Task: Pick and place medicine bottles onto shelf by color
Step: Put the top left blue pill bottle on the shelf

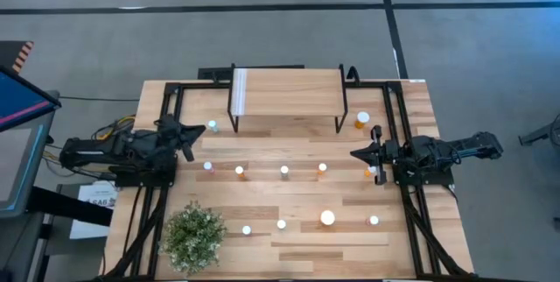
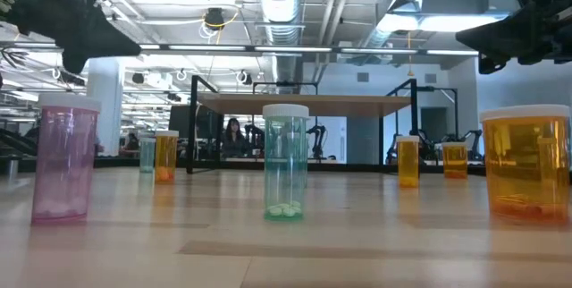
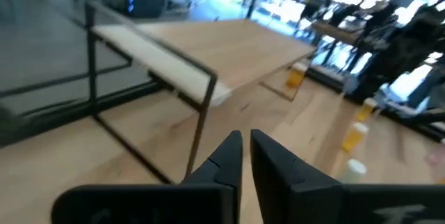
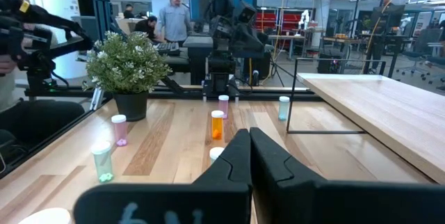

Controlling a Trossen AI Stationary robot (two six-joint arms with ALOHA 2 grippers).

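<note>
The medicine bottles stand upright on their bases, scattered over the table: a row across the middle (image 1: 284,171), several near the front (image 1: 327,218), and one orange bottle (image 1: 362,120) by the shelf's right legs. In the low view a pink bottle (image 2: 63,158), a blue-green one (image 2: 286,158) and a large orange one (image 2: 527,158) stand closest. The shelf (image 1: 286,89) stands on thin black legs at the far side. My left gripper (image 1: 203,129), shut and holding nothing, hovers left of the shelf. My right gripper (image 1: 354,153), shut and holding nothing, hovers at the right, pointing toward the table's middle.
A bushy green plant in a pot (image 1: 193,236) stands at the near left corner. Black frame rails (image 1: 389,116) run along both table sides. Bare wood lies between the bottle rows and under the shelf. People and other equipment (image 4: 174,15) show in the room beyond.
</note>
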